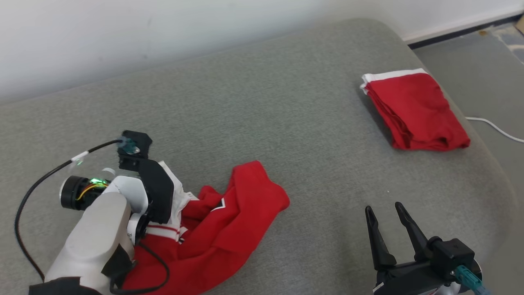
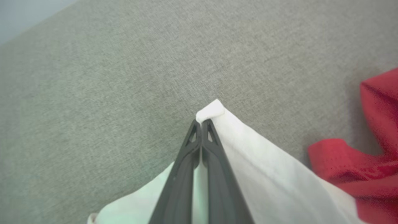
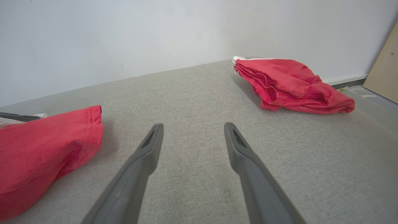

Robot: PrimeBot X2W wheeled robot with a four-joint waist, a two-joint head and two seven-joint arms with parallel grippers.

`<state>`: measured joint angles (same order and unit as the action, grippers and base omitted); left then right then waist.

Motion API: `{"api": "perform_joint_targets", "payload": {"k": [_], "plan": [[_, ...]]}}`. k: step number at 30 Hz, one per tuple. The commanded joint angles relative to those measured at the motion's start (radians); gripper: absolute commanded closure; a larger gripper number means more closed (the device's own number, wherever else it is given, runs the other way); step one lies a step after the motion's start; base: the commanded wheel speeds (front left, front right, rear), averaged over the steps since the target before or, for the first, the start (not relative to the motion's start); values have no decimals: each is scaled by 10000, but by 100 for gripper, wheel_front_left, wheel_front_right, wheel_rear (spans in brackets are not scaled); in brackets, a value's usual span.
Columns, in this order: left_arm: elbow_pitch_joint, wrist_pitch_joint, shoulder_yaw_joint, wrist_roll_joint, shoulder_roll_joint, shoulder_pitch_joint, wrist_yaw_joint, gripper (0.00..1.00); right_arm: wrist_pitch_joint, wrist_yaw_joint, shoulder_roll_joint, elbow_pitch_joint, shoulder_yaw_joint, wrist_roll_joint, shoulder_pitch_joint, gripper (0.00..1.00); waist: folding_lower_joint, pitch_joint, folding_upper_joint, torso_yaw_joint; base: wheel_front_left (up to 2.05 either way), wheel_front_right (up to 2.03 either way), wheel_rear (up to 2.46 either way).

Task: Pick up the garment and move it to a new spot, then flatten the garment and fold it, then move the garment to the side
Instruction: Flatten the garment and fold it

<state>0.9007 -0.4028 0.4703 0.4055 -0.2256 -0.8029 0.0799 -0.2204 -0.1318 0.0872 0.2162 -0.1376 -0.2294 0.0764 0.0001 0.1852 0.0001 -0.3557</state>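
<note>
Left gripper [image 2: 201,122] tight on rumpled red garment's [image 1: 237,213] soft white hem [image 2: 264,174] — right gripper [image 1: 384,207] agape

This looks like a bare indoor test room rather than a lived-in home: a broad grey upholstered pad [image 1: 286,102] (mattress or sofa seat, hard to tell) sits against a blank white wall [image 1: 163,32]. Around its far corner are a dark skirting strip [image 1: 462,32], plain grey floor [image 1: 470,61], a loose white cable [image 1: 497,129] and a tan board [image 3: 384,68] leaning by the wall.

On the cushion [image 1: 286,102], crumpled garment [image 1: 229,221] near left, folded garment [image 1: 417,110] far right, wall [image 1: 163,32] behind.
</note>
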Motion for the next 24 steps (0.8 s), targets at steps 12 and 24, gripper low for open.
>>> {"api": "perform_joint_targets", "payload": {"k": [12, 24], "plan": [[-159, 2851, -1240, 453, -289, 685, -1833, 100, 172, 25, 33, -147, -105, 103, -145, 0, -1, -447, -1, 1453, 0, 0, 0], [413, 4156, -1917, 431, -1032, 1020, -3437, 100, 324, 25, 113, -301, -72, 117, -242, 0, -1, -542, -1, 1168, 0, 0, 0]]}}
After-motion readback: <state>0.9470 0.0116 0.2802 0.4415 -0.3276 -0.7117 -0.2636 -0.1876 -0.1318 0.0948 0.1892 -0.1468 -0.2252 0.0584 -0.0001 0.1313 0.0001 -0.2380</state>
